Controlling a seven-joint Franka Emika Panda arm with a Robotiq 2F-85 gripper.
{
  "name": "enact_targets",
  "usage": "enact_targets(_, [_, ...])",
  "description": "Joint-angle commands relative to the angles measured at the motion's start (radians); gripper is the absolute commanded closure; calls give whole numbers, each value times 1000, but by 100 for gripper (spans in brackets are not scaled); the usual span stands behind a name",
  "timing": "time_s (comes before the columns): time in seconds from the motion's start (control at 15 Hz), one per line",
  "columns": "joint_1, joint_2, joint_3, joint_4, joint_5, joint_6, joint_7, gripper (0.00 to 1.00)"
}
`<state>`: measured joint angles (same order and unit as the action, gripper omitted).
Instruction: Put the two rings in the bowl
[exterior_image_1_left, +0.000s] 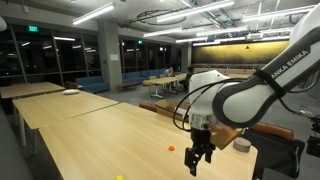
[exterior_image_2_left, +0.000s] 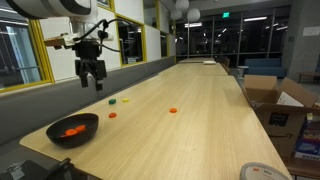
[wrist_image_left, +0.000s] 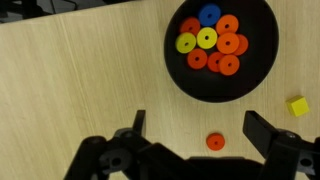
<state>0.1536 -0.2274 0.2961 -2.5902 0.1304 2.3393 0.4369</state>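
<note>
Gripper (wrist_image_left: 195, 120) is held wide open, nothing grasped. Orange ring (wrist_image_left: 215, 142) is seen under the gap btwn the fingers, slightly off-centre. Bowl (wrist_image_left: 262, 62) is just past the tips. Straight drop needed imo.

Tally from my console: one bowl, ten rings inside it, a few bits loose on the table.

In the wrist view I count one dark bowl (wrist_image_left: 178, 75) at 1 o'clock. It holds one blue ring (wrist_image_left: 209, 15) at its 12 o'clock, two yellow rings (wrist_image_left: 207, 38) near its middle and seven orange rings (wrist_image_left: 229, 65); those overlap, so I may be one off. Outside it I count one loose orange ring (wrist_image_left: 214, 142) at 5 o'clock and one yellow cube (wrist_image_left: 297, 106) at 4 o'clock. In an exterior view I count four loose pieces on the tabletop: one green piece (exterior_image_2_left: 113, 101), one yellow, two orange.
</note>
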Motion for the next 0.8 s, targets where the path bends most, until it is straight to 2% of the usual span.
enact_targets(0.0, [31,86,44,10,-52,110,99,0])
enact_targets(0.27, [50,188,57,35,-153,199,175,0])
enact_targets(0.73, [82,386,-19,171,-312,230,217,0])
